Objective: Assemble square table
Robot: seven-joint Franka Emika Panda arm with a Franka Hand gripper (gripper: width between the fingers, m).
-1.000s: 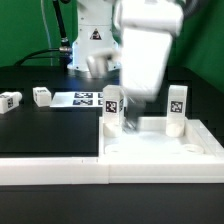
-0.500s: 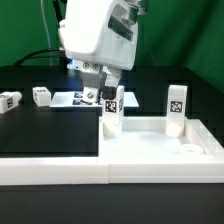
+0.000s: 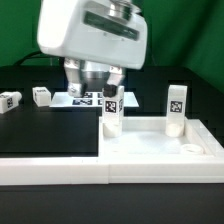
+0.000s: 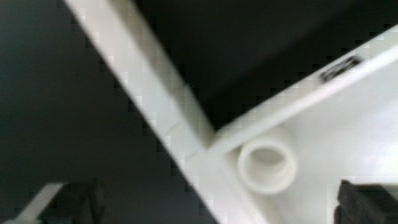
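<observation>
The square table's white slab [image 3: 160,141] lies at the exterior view's right. Two white tagged legs stand upright in it, one at its far left corner [image 3: 112,112] and one at its far right [image 3: 177,108]. Two more legs [image 3: 42,96] [image 3: 10,100] lie loose on the black table at the left. My gripper [image 3: 94,88] hangs open and empty, above and just left of the left upright leg. In the wrist view the dark fingers [image 4: 50,204] frame my gripper [image 4: 210,206] over a slab corner with a round socket [image 4: 267,165].
A long white L-shaped barrier wall [image 3: 50,168] runs along the front and up the slab's right side. The marker board [image 3: 84,98] lies behind, partly hidden by my hand. The arm's base stands at the back, before a green backdrop.
The arm has swung from over the slab toward the exterior view's left and now hangs over the left upright leg and the marker board. The jaws stayed open. No part moved.
</observation>
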